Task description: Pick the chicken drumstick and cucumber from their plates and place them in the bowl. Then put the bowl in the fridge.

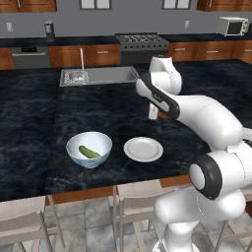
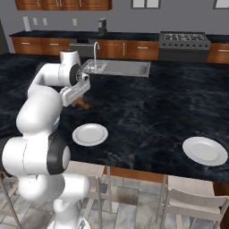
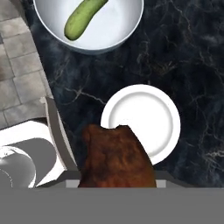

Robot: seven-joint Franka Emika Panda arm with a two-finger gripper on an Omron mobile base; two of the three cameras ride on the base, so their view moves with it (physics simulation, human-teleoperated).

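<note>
Pincer (image 2: 82, 102): seemingly clenched on chicken drumstick (image 3: 117, 158), high above table's (image 1: 29, 128) front edge. Risk: drumstick slips before reaching bowl (image 1: 89, 149) holding cucumber (image 1: 89, 152).

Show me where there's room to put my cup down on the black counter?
The bare counter between the near plate and the far plate is open. So is the stretch between the bowl and the sink. Bowl and near plate sit close together, so it is tight there.

Chicken drumstick (image 3: 117, 157) hides pincer fingertips, part of plate (image 3: 151, 113) — bowl (image 3: 109, 30) cut by top edge.
</note>
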